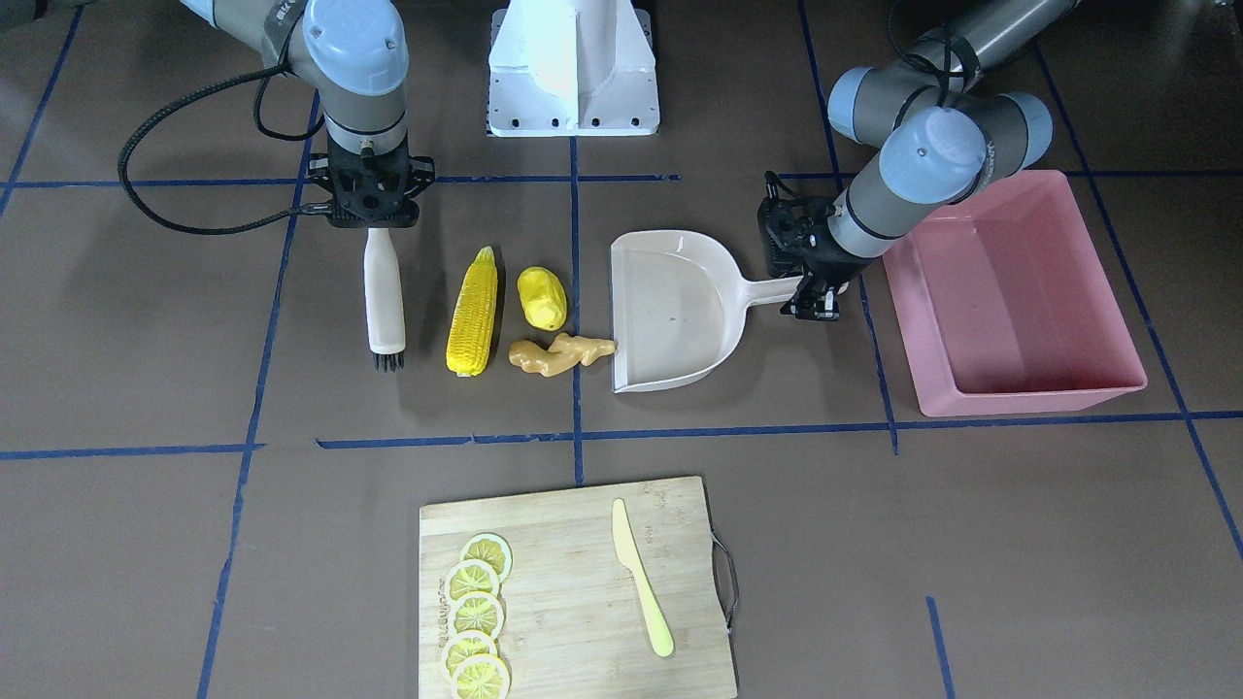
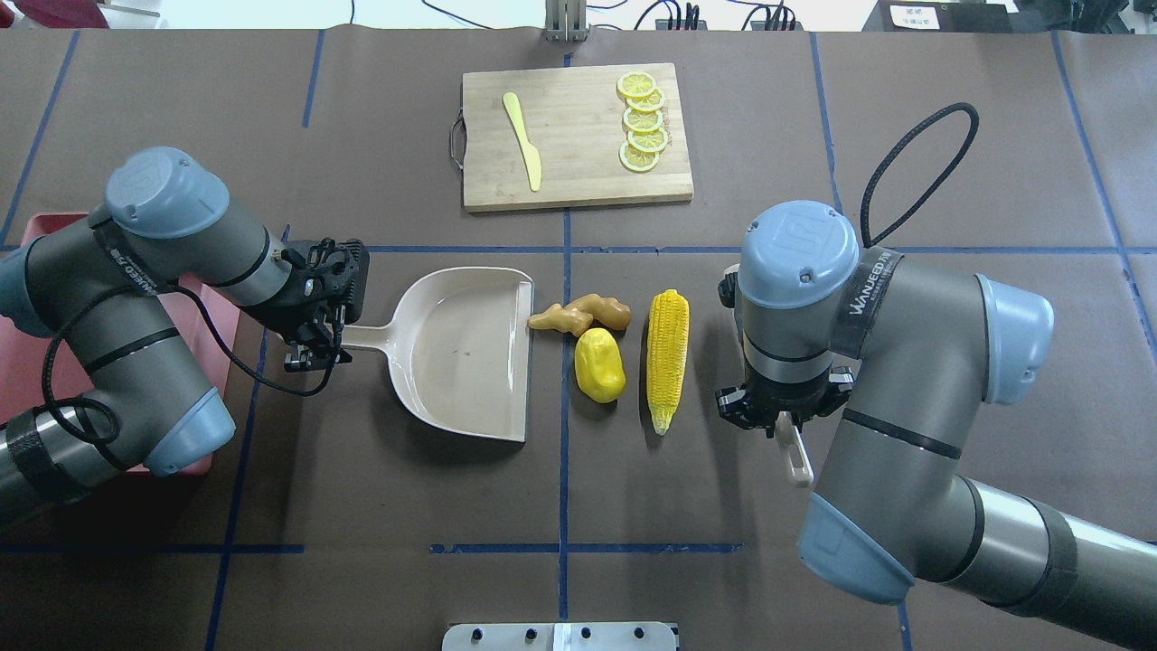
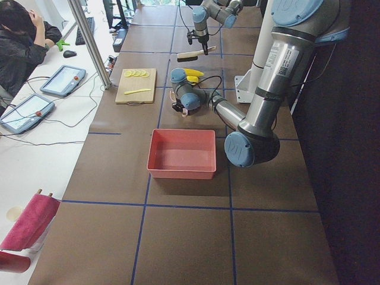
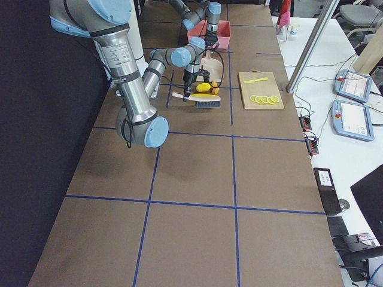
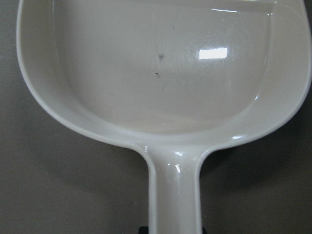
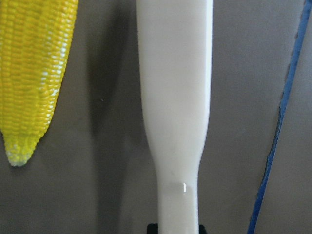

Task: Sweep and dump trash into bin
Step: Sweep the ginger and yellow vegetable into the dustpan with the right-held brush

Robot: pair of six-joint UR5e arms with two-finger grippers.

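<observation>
Left claw (image 1: 814, 296): closed on the end of the handle of the dustpan (image 1: 670, 311); the pan sits flat on the surface (image 1: 146, 388).
Right claw (image 1: 374, 221): closed on the handle of the brush (image 1: 384, 291), on the far side of the trash from the dustpan.
Dustpan: beige, nothing lies inside it; its open mouth faces the trash and its handle points to the bin.
Ginger root (image 1: 558, 354): nearest to the dustpan; one end reaches the lip at a corner of the mouth.
Yellow fruit (image 1: 542, 298): just beside the ginger, a short way before the dustpan's mouth, not touching the pan.
Corn cob (image 1: 473, 313): farther from the mouth than the fruit, lying about parallel to the lip.
Brush: beyond the corn from the dustpan, parallel to the cob; whether the bristles touch the surface I cannot tell.
Bin (image 1: 1020, 291): pink tub just beyond the dustpan's handle end, with no trash in it.
Cutting board (image 1: 573, 602): well apart from the dustpan, on the side away from the robot's base; it carries lemon slices (image 1: 476, 612) and a pale knife (image 1: 641, 578).
</observation>
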